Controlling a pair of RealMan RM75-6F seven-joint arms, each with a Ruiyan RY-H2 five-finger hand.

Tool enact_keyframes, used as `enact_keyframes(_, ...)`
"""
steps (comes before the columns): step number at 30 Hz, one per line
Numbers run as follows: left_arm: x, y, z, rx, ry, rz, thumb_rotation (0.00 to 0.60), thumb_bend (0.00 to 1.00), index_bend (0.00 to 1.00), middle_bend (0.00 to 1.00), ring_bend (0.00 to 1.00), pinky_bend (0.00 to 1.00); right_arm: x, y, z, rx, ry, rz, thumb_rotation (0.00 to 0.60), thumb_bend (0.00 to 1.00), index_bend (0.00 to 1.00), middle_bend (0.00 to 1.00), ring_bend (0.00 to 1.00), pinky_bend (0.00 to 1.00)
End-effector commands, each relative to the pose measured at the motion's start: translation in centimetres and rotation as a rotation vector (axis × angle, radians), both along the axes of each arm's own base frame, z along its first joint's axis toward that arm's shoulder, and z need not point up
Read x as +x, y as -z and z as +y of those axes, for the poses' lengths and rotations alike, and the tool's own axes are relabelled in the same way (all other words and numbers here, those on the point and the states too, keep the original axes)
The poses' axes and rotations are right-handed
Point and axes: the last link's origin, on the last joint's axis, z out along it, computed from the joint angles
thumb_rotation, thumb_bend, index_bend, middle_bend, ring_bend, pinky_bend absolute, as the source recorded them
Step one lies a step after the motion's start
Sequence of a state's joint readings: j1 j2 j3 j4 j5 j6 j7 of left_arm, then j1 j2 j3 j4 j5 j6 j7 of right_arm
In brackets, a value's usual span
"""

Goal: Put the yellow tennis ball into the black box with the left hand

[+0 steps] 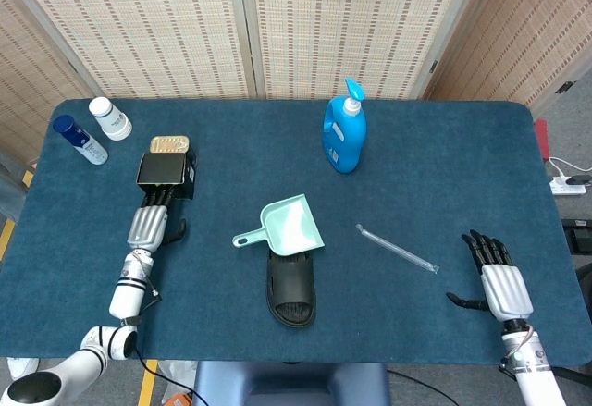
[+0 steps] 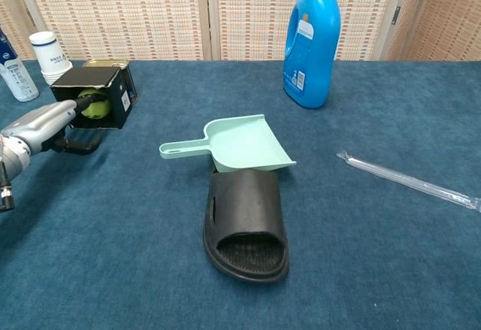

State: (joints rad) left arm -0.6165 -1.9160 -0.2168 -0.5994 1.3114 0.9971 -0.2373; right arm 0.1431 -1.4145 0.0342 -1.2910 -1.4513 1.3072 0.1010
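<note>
Chest view showed the yellow tennis ball (image 2: 92, 107) inside the open mouth of the black box (image 2: 113, 89), which lay on its side at the far left of the table (image 2: 361, 270). The left hand (image 2: 46, 128) lay just in front of that opening, fingers (image 2: 81, 105) stretched out together with the tips at or touching the ball; it gripped nothing. The task appeared nearly complete. To finish the step well, the fingertips should nudge the ball fully past the rim, then draw straight back along the table so the box was not dragged or tipped and the ball did not roll out.

Behind the black box stood a gold tin (image 1: 169, 144), and to its left a stack of white paper cups and a blue-capped bottle (image 1: 79, 139). To the right of the black box lay a mint dustpan (image 2: 234, 146), its near edge over a black slipper (image 2: 246, 225). Further right stood a blue detergent bottle (image 2: 311, 40); its label carried print too small to read. A clear plastic tube (image 2: 409, 180) lay beyond it. Farthest from the black box, the right hand (image 1: 496, 278) hovered above the table, fingers spread apart and holding nothing.
</note>
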Motion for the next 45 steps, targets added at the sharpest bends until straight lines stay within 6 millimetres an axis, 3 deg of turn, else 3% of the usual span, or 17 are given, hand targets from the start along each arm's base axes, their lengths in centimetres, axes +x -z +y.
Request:
enact_keyframes(1, -0.6, 0.0, -1.8, -0.041, 0.025, 0.06, 0.354, 0.47, 0.0, 0.0, 0.0, 0.0, 0.0, 0.0, 0.1, 0.001, -0.005, -0.001, 0.6, 0.0, 0.0, 0.0, 0.0, 0.0)
enact_keyframes(12, -0.8, -1.4, -3.7, -0.05, 0.011, 0.068, 0.348, 0.47, 0.0, 0.0, 0.0, 0.0, 0.2, -0.1, 0.5, 0.001, -0.023, -0.007, 0.6, 0.0, 0.0, 0.0, 0.0, 0.0)
enact_keyframes(19, -2.2, -3.2, -5.8, -0.033, -0.016, 0.11, 0.331, 0.47, 0.0, 0.0, 0.0, 0.0, 0.2, -0.2, 0.6, 0.005, -0.028, -0.01, 0.6, 0.0, 0.0, 0.0, 0.0, 0.0)
enact_keyframes(20, -4.8, -5.5, -9.4, -0.001, -0.062, 0.182, 0.325, 0.47, 0.0, 0.0, 0.0, 0.0, 0.2, -0.4, 0.7, -0.003, -0.029, -0.019, 0.6, 0.0, 0.0, 0.0, 0.0, 0.0)
enact_keyframes(22, -5.4, -8.3, -15.6, -0.001, -0.107, 0.195, 0.331, 0.47, 0.0, 0.0, 0.0, 0.0, 0.1, -0.7, 0.9, -0.007, -0.03, -0.029, 0.6, 0.0, 0.0, 0.0, 0.0, 0.0)
enact_keyframes(25, -6.3, -10.8, -22.5, 0.028, -0.14, 0.159, 0.351, 0.46, 0.0, 0.0, 0.0, 0.0, 0.1, -0.8, 1.1, -0.008, -0.038, -0.042, 0.6, 0.0, 0.0, 0.0, 0.0, 0.0)
enact_keyframes(28, -8.3, -11.0, -26.0, 0.024, -0.171, 0.119, 0.351, 0.46, 0.0, 0.0, 0.0, 0.0, 0.3, -0.8, 1.2, 0.001, -0.054, -0.046, 0.6, 0.0, 0.0, 0.0, 0.0, 0.0)
enact_keyframes(32, -9.5, -11.5, -26.4, 0.094, -0.151, 0.056, 0.353, 0.44, 0.0, 0.0, 0.0, 0.0, 0.8, -0.9, 1.4, -0.003, -0.073, -0.052, 0.6, 0.0, 0.0, 0.0, 0.0, 0.0)
enact_keyframes(35, -9.3, -11.6, -25.9, 0.158, -0.095, 0.022, 0.34, 0.43, 0.0, 0.0, 0.0, 0.0, 0.7, -1.1, 1.5, -0.015, -0.072, -0.054, 0.6, 0.0, 0.0, 0.0, 0.0, 0.0)
enact_keyframes(45, -8.3, -10.6, -24.0, 0.145, -0.072, -0.001, 0.34, 0.43, 0.0, 0.0, 0.0, 0.0, 0.2, -1.1, 1.3, -0.013, -0.052, -0.058, 0.6, 0.0, 0.0, 0.0, 0.0, 0.0)
